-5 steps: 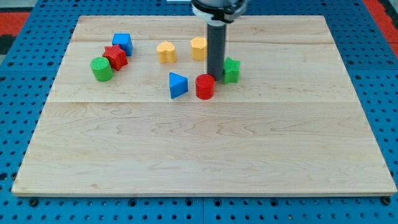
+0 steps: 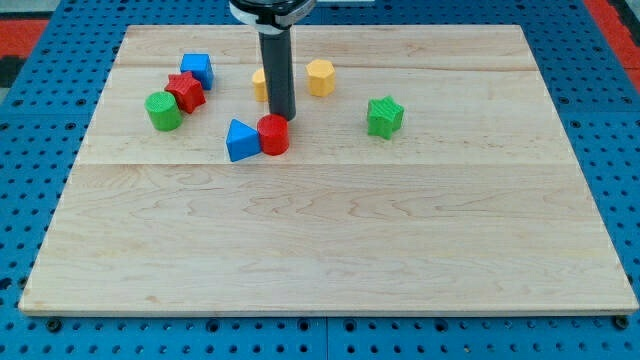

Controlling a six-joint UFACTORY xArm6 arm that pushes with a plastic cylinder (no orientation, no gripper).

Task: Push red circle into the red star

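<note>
The red circle (image 2: 273, 135) lies left of the board's middle, touching the blue triangle (image 2: 241, 140) on its left. The red star (image 2: 185, 91) sits at the upper left, between the blue cube (image 2: 197, 69) and the green cylinder (image 2: 162, 111). My tip (image 2: 281, 117) stands just behind the red circle's upper right edge, touching or nearly touching it. The rod hides part of the yellow heart (image 2: 259, 84).
A yellow hexagon (image 2: 320, 77) lies right of the rod near the view's top. A green star (image 2: 384, 116) sits further right. The wooden board (image 2: 330, 250) rests on a blue pegboard.
My tip has moved left and the red circle has slid left with it. The blue triangle has been pushed left too. The green star now stands clear of the rod.
</note>
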